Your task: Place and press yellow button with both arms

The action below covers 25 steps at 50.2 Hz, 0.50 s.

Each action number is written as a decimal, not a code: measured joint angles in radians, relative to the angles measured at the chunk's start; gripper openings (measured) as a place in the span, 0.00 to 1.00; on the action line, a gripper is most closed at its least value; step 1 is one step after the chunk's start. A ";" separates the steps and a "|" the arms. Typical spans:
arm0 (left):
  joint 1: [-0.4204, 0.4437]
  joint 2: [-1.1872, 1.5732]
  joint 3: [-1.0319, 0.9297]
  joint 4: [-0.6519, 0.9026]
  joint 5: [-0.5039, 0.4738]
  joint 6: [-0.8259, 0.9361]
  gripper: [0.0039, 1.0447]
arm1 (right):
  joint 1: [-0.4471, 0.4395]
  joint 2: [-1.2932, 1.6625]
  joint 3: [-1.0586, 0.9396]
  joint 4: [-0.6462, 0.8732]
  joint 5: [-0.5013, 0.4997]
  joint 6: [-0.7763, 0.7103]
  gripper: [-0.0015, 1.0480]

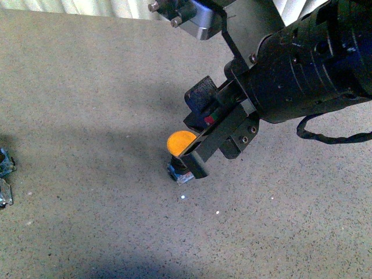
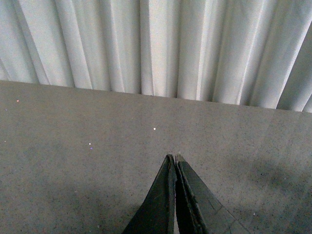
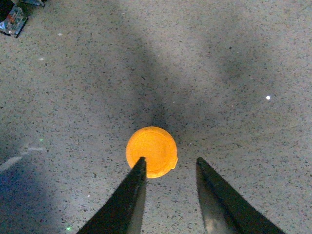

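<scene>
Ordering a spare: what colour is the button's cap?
Orange-yellow button cap, clearest in the right wrist view.

Speckled grey floor (image 1: pixel 87 87); white pleated curtain (image 2: pixel 156 44) behind; soft shadows.

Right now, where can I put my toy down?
Free: the bare table between the blue-grey bits and the yellow button, and the strip nearer the robot. Crowded: around the button, under the open right gripper.

The surface (image 1: pixel 87 104) was grey, speckled, flat — shadowed in patches. The yellow button (image 1: pixel 181 141) stood upright on it near centre; small blue-grey bits (image 1: pixel 5 164) lay at the left edge.
</scene>
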 joint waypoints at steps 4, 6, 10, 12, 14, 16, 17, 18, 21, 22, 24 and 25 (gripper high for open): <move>0.000 -0.031 0.000 -0.031 0.000 0.000 0.01 | 0.007 0.011 0.001 0.003 -0.002 0.011 0.16; 0.000 -0.044 0.000 -0.043 0.000 0.000 0.01 | 0.008 0.019 0.001 0.005 -0.003 0.016 0.11; 0.000 -0.072 0.000 -0.071 0.000 0.000 0.01 | 0.010 0.038 0.003 0.008 -0.005 0.025 0.01; 0.000 -0.091 0.000 -0.089 0.000 0.000 0.01 | 0.011 0.051 0.003 0.010 -0.011 0.040 0.01; 0.000 -0.105 0.000 -0.104 0.000 0.000 0.01 | 0.013 0.060 0.003 0.010 -0.011 0.045 0.01; 0.000 -0.119 0.000 -0.118 0.000 0.000 0.01 | 0.014 0.068 0.003 0.010 -0.014 0.051 0.01; 0.000 -0.122 0.000 -0.121 0.000 0.000 0.01 | 0.014 0.070 0.003 0.010 -0.016 0.052 0.01; 0.000 -0.129 0.000 -0.128 0.000 0.000 0.01 | 0.016 0.072 0.003 0.011 -0.017 0.053 0.01; 0.000 -0.151 0.000 -0.149 0.000 0.000 0.01 | 0.021 0.077 0.005 0.012 -0.019 0.056 0.01; 0.000 -0.156 0.000 -0.154 0.000 0.000 0.01 | 0.021 0.079 0.006 0.013 -0.019 0.056 0.01; 0.000 -0.165 0.000 -0.161 0.000 0.000 0.01 | 0.023 0.081 0.008 0.014 -0.019 0.059 0.01; 0.000 -0.170 0.000 -0.168 0.000 0.000 0.01 | 0.023 0.082 0.010 0.015 -0.020 0.061 0.01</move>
